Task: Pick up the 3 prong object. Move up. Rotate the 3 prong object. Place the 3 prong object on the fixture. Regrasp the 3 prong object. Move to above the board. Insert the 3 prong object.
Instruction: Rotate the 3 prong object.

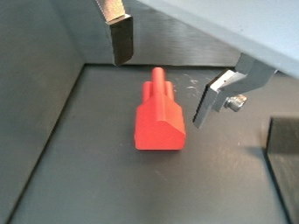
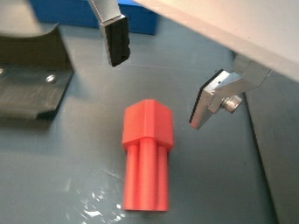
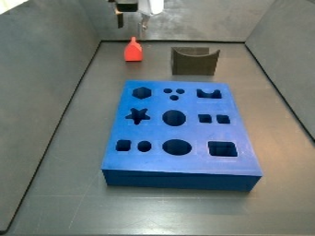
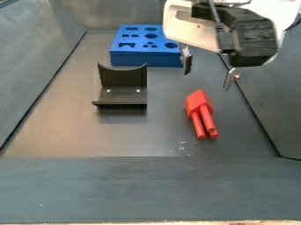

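Observation:
The 3 prong object [image 1: 160, 118] is a small red-orange block lying flat on the dark floor, prongs showing at one end [image 2: 149, 157]. My gripper [image 1: 166, 74] hangs open above it with nothing between the fingers; one finger [image 2: 115, 42] and its mate stand on either side, clear of the piece. In a side view the gripper [image 4: 209, 72] hovers over the 3 prong object [image 4: 201, 115], near the right wall. The dark fixture [image 4: 121, 88] stands to its left, and the blue board [image 4: 147, 46] lies behind. Another side view shows the piece [image 3: 133, 50] at the far end, beside the fixture [image 3: 192, 62].
The blue board [image 3: 179, 129] with its shaped cut-outs fills the middle of the floor. Grey walls enclose the workspace on all sides; the wall behind the piece [image 1: 187, 39] is close. The fixture [image 2: 30, 79] sits off to one side of the gripper.

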Controlling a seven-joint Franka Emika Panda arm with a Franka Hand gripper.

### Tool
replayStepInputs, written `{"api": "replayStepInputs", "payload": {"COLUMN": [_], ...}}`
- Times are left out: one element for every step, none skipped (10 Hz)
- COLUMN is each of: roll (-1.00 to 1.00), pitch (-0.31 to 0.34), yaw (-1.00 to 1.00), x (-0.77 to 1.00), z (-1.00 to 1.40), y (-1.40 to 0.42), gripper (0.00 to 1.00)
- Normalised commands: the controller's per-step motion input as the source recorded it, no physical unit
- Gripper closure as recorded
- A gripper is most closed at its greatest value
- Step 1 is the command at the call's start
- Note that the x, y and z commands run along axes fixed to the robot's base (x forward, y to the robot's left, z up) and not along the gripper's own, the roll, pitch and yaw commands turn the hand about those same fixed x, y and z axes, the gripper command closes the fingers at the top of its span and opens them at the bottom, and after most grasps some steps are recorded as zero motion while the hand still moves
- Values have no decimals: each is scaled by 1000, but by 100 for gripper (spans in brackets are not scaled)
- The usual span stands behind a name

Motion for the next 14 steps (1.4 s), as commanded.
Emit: {"api": "replayStepInputs", "payload": {"roll": [7, 7, 9, 10, 12, 14, 18, 18, 18, 18, 0, 1, 1, -1], "pitch": [-27, -29, -33, -39, -45, -51, -68, -69, -68, -68, 0, -5, -23, -26], "yaw": [1000, 1000, 1000, 1000, 1000, 1000, 1000, 797, 484, 364, 0, -34, -34, -29], "x": [45, 45, 45, 45, 44, 44, 43, 42, 40, 39, 0, 4, 18, 24], "z": [-34, -34, -34, -34, -35, -35, -36, -36, -38, -39, -1000, -1000, -1000, -1000], "y": [5, 5, 5, 5, 5, 5, 4, 4, 4, 3, 0, 1, 3, 5], "gripper": [0, 0, 0, 0, 0, 0, 0, 0, 0, 0, 0, 0, 0, 0]}}
